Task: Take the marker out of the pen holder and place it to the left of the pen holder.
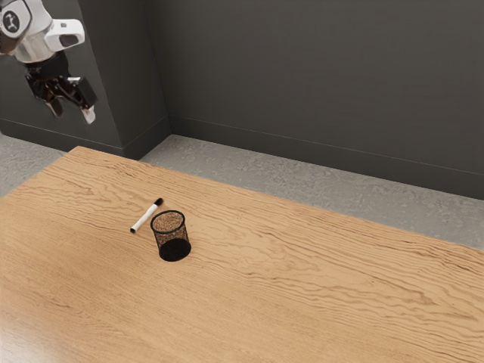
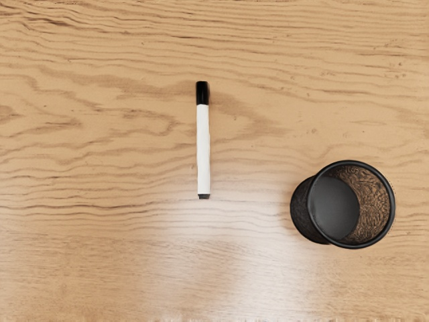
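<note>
Currently, the marker (image 2: pixel 204 149) is lying flat on the wooden table (image 1: pixel 302 287), outside the pen holder (image 2: pixel 301 212) and just apart from it, resting at about ten o'clock from it in the exterior view. Its black cap (image 2: pixel 202 92) is pointing between one and two o'clock there, its white barrel trailing the opposite way. The black mesh holder is standing upright, its round mouth facing up, its dark floor showing inside and wood grain showing through the mesh. At about eleven o'clock from the marker, the gripper (image 1: pixel 72 116) is hanging well apart from both, its jaws standing released. Toward twelve o'clock, a dark wall (image 1: pixel 318 76) is rising beyond the table.
</note>
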Controlling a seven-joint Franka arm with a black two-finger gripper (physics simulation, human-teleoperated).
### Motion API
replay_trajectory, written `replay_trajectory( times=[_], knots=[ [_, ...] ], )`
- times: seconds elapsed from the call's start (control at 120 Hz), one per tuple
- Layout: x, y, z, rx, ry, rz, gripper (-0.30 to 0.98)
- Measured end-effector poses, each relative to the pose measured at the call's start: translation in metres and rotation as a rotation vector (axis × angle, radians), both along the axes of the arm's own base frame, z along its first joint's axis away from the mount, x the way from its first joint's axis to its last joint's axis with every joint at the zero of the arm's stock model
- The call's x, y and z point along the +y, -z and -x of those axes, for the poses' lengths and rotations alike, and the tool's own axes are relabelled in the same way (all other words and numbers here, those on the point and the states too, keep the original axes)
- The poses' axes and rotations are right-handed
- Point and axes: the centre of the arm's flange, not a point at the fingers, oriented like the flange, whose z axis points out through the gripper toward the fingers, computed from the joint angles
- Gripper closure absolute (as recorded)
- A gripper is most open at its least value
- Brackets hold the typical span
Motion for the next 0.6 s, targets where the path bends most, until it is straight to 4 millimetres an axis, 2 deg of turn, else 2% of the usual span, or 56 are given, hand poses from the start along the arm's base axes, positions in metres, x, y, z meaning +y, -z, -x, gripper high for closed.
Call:
replay_trajectory(
  times=[0.042, 0.083, 0.15, 0.217, 0.433, 0.6],
  knots=[
    [-0.039, -0.028, -0.006, -0.005, 0.07, -0.041, 0.0],
    [-0.074, -0.038, -0.013, 0.016, 0.134, -0.07, 0.0],
    [-0.102, -0.045, -0.018, 0.052, 0.185, -0.107, 0.0],
    [-0.108, -0.043, -0.016, 0.094, 0.189, -0.124, 0.0],
    [-0.101, -0.033, -0.004, 0.181, 0.157, -0.13, 0.0],
    [-0.115, -0.025, 0.001, 0.212, 0.172, -0.128, 0.0]
  ],
)
